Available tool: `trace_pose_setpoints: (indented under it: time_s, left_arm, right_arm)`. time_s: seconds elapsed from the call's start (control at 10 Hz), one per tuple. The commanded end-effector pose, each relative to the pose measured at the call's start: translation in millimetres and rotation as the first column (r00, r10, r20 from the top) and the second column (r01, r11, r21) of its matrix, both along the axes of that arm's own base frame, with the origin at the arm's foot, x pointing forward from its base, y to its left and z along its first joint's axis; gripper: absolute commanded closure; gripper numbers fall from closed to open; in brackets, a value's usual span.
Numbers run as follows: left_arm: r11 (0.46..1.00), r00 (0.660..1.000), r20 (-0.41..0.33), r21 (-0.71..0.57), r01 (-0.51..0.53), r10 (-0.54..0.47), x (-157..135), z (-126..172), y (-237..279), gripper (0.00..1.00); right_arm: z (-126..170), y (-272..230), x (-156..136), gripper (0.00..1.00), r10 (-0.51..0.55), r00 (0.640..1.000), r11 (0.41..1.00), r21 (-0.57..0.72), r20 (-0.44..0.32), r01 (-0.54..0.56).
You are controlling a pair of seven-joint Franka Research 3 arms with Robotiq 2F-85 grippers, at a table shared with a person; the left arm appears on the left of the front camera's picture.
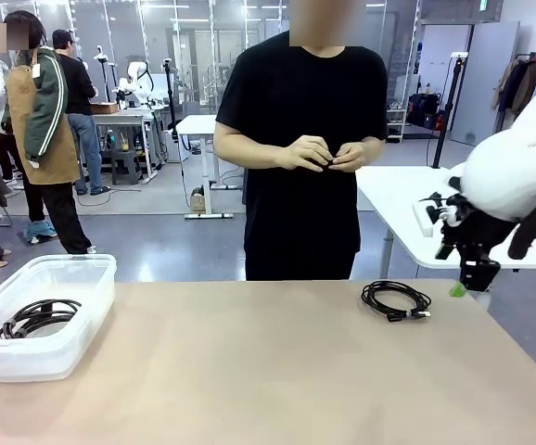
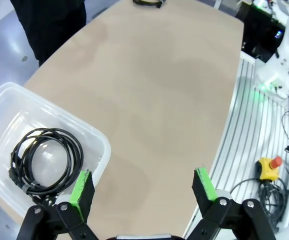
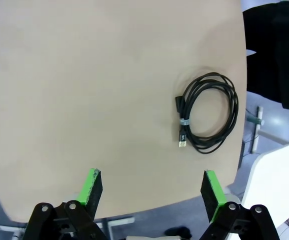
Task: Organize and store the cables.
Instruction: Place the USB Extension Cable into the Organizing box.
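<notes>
One coiled black cable (image 1: 397, 300) lies on the tan table toward its far right side, also seen in the right wrist view as a cable (image 3: 207, 113) with a tie and plug ends. A second coiled cable (image 1: 32, 317) rests inside the clear plastic bin (image 1: 92, 301) at the left; the left wrist view looks down on this cable (image 2: 47, 161) in the bin (image 2: 97, 137). My right gripper (image 1: 463, 283) hangs open above the table's right edge, right of the loose cable. My left gripper (image 2: 143, 186) is open over the table beside the bin. Both hold nothing.
A person in black stands at the far side with both hands (image 1: 328, 154) together at chest height. A white table (image 1: 398, 199) stands behind on the right. The robot base and a red stop button (image 2: 269, 167) lie past the table's edge.
</notes>
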State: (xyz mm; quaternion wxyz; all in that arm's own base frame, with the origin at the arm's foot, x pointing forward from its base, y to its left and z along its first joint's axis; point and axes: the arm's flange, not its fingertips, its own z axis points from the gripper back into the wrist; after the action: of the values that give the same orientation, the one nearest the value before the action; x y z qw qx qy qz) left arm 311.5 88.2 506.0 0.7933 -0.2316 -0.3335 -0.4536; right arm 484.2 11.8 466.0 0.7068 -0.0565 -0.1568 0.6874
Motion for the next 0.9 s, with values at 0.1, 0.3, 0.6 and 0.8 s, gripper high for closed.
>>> trace_pose_setpoints:
  time_s: [0.1, 0.3, 0.6, 0.8]
  left_arm:
    - [1.0, 1.0, 0.014, -0.009, -0.011, 0.011, 3, 2, -1, 0.0]
    - [1.0, 1.0, 0.014, -0.009, -0.011, 0.011, 3, 2, -1, 0.0]
    - [1.0, 1.0, 0.014, -0.009, -0.011, 0.011, 3, 2, -1, 0.0]
    - [1.0, 1.0, 0.014, -0.009, -0.011, 0.011, 3, 2, -1, 0.0]
  right_arm:
    - [-44, -8, 46, 0.0, -0.009, 1.0, 1.0, 0.013, -0.023, 0.009]
    - [-62, -15, 64, 0.0, -0.027, 0.993, 0.994, 0.106, -0.116, 0.04]
    - [-68, -9, 50, 0.0, -0.04, 0.996, 0.998, 0.052, -0.084, 0.044]
    - [-68, -9, 50, 0.0, -0.04, 0.996, 0.998, 0.052, -0.084, 0.044]
